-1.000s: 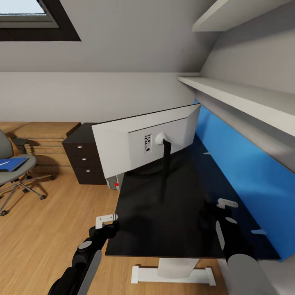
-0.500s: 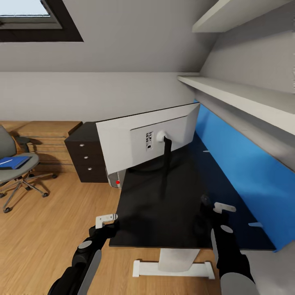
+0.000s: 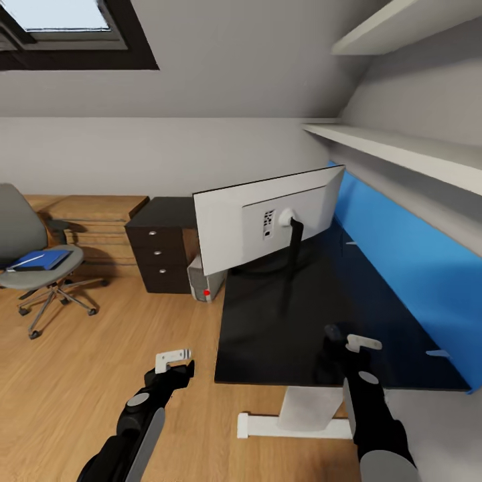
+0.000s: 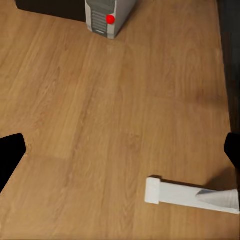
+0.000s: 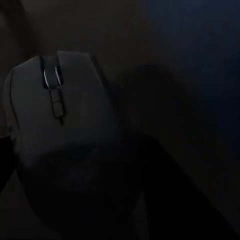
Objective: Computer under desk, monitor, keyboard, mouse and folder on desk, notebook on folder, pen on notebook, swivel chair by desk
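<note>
**Mouse held over the desk end, rest of the workspace waiting**

We start with the desk [image 3: 294, 335], a long glossy black top running from our 12 toward 1 o'clock along a blue wall panel [image 3: 402, 268]. On it at 12 o'clock stands the monitor [image 3: 258, 224], its pale back turned to us. At 11 o'clock the swivel chair [image 3: 33, 264] sits well apart from the desk, with the blue folder [image 3: 37, 260] on its seat. The computer [image 3: 203, 280] stands on the floor beside the drawer block [image 3: 159, 251], at the desk's edge.

Our right gripper [image 3: 338, 340] hangs over the near end of the desk at 1 o'clock. The right wrist view shows the mouse [image 5: 62, 135] close up between the fingers, so we judge the claw clenched on it. Our left gripper [image 3: 175, 360] hovers over bare floor at 11 o'clock; the left wrist view shows dark fingertips [image 4: 11, 150] far apart, so it is released.

The risk we see: the mouse hangs near the desk's front edge, and letting go there could send it to the floor. The glossy top may also let it slide. The keyboard is not visible, so judging "next to" is uncertain.
</note>
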